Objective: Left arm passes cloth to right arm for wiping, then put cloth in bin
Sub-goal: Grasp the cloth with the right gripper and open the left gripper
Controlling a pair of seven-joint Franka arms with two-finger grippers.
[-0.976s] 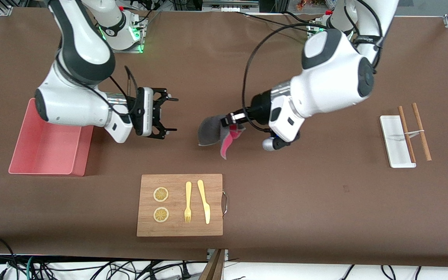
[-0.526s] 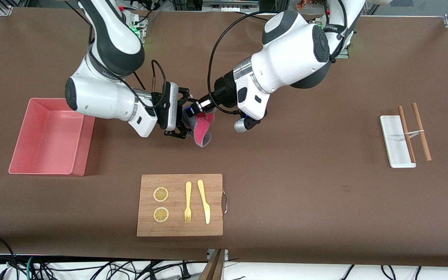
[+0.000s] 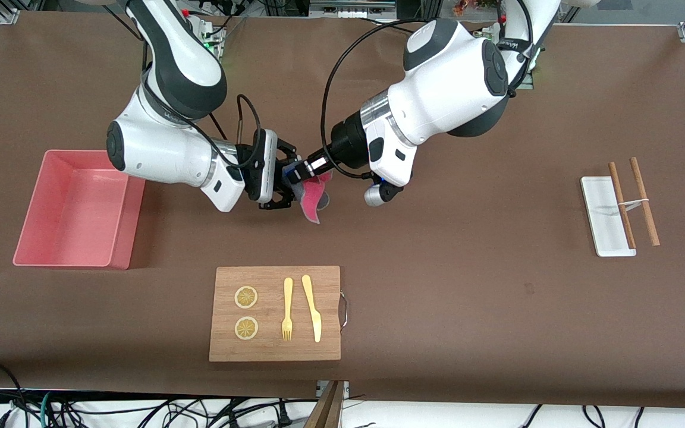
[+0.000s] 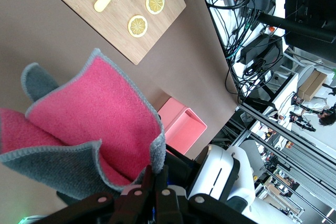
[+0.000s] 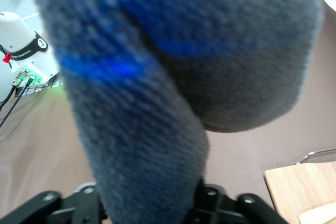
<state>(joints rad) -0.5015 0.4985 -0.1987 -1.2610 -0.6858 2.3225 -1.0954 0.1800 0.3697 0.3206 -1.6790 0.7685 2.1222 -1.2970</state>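
Note:
The cloth (image 3: 314,193), charcoal grey with a pink inner face, hangs in the air over the table's middle, farther from the front camera than the wooden board. My left gripper (image 3: 296,173) is shut on its upper edge; the left wrist view shows the thin fingers (image 4: 157,174) pinching the cloth (image 4: 94,114). My right gripper (image 3: 285,177) faces it, fingers spread wide with the cloth's grey side between them. The cloth (image 5: 173,77) fills the right wrist view. The bin (image 3: 122,235), a pink tub, stands empty at the right arm's end of the table.
A wooden board (image 3: 223,345) with two lemon slices, a yellow fork and a knife lies nearer the front camera. A white tray (image 3: 601,220) with two brown sticks lies at the left arm's end.
Both arms have closed in toward each other over the table's middle. The left gripper has carried the cloth into the right gripper's spread fingers. In the last half second little has moved.

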